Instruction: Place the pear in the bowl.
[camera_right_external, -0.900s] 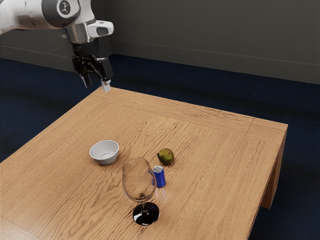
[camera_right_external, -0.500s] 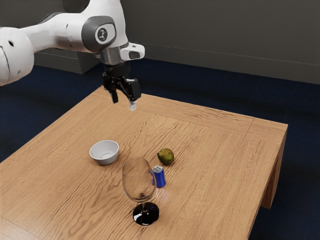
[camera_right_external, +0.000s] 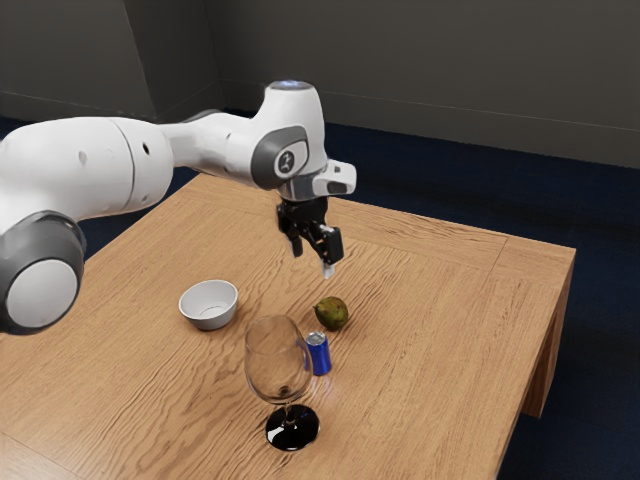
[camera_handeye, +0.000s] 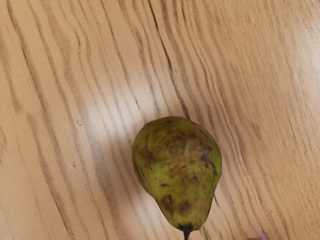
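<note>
Wooden table (camera_right_external: 430, 320) is bordered by dark floor (camera_right_external: 600, 330); wood grain is seen between pear (camera_right_external: 332, 314) and table edges. Pear: green, brown-blotched, dark-stemmed, laid near blue can (camera_right_external: 319, 358), apart from bowl (camera_right_external: 210, 321). Gripper (camera_right_external: 312, 262) is held above table, fingers parted.

Wine glass (camera_right_external: 277, 362) near blue can (camera_right_external: 320, 357) on wooden table (camera_right_external: 430, 340).

A mottled pear (camera_handeye: 177, 170) lies on wood (camera_handeye: 75, 125) near something indistinct (camera_handeye: 258, 237).
</note>
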